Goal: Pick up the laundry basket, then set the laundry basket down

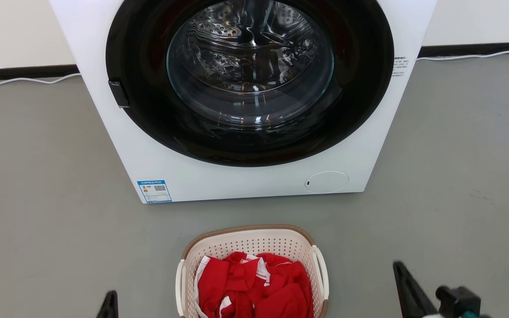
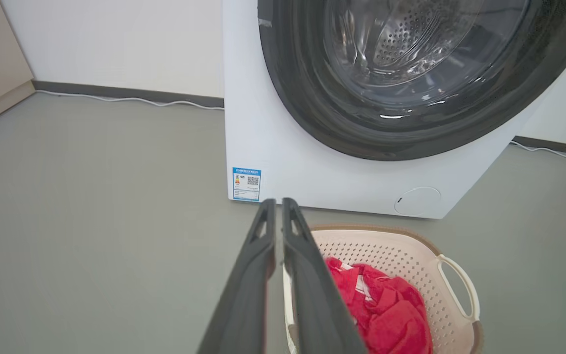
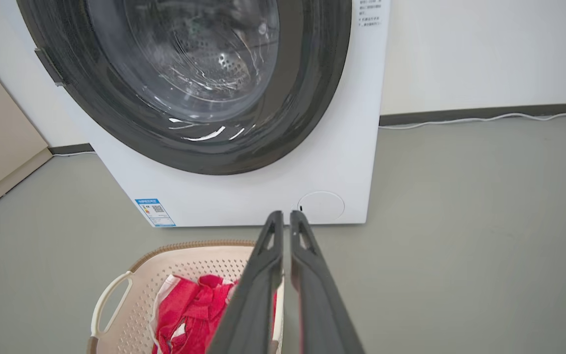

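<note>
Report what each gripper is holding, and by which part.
Nothing is held. The left gripper and the right gripper are both shut on nothing, each off to its own side of the laundry basket and not touching it.

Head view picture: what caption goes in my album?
A laundry basket of red clothes sits before the washer.

The cream perforated plastic laundry basket (image 1: 251,244), rounded-rectangular with a brown woven-look rim, stood upright on the grey floor (image 1: 38,198) at six o'clock in the head view, its near end cut off by the frame edge. Its two white handles (image 1: 322,270) sat on the long sides at three and nine o'clock. A white washer (image 1: 237,185) stood apart from it at twelve o'clock. Crumpled red cloth (image 1: 254,287) with white trim lay inside, heaped toward the near end and below the rim.
</note>
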Motion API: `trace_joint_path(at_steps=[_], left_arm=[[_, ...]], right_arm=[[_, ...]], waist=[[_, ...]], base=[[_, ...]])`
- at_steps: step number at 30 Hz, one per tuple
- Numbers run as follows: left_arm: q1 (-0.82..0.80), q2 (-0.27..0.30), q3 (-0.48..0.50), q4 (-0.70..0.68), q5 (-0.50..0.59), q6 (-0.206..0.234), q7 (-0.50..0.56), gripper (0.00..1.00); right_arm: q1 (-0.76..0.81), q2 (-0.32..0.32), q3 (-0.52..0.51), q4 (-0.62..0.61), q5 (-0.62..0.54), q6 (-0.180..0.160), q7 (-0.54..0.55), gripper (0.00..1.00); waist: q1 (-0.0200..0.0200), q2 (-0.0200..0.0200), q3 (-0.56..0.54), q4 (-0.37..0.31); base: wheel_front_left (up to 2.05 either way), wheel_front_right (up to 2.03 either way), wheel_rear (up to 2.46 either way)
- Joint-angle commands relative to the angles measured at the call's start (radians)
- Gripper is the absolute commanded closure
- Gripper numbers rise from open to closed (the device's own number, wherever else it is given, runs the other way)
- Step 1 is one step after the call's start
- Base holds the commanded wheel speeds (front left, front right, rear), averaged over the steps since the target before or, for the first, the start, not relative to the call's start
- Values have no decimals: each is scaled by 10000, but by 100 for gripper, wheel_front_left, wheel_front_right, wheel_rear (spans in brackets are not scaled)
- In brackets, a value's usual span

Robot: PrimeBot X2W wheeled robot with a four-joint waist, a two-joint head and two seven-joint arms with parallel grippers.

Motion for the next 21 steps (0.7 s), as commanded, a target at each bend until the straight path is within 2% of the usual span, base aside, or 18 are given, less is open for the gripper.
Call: trace_joint_path(at_steps=[1, 8, 10, 21], left_arm=[[-20, 24, 14, -71, -140, -1, 30, 100], [-106, 32, 61, -91, -810, -4, 193, 100], [-161, 37, 84, -83, -1145, -5, 274, 100], [-351, 45, 168, -78, -2239, -11, 543, 100]], right_arm=[[-29, -17, -8, -89, 148, 0, 23, 100], [-35, -61, -64, -184, 867, -2, 165, 100], [-51, -81, -90, -211, 1227, -3, 236, 100], [-110, -138, -190, -326, 2395, -6, 475, 100]], waist=[[0, -1, -1, 2], [23, -1, -46, 11], [4, -1, -41, 15], [1, -1, -60, 29]], base=[[0, 0, 0], [0, 0, 0], [0, 0, 0], [0, 0, 0]])
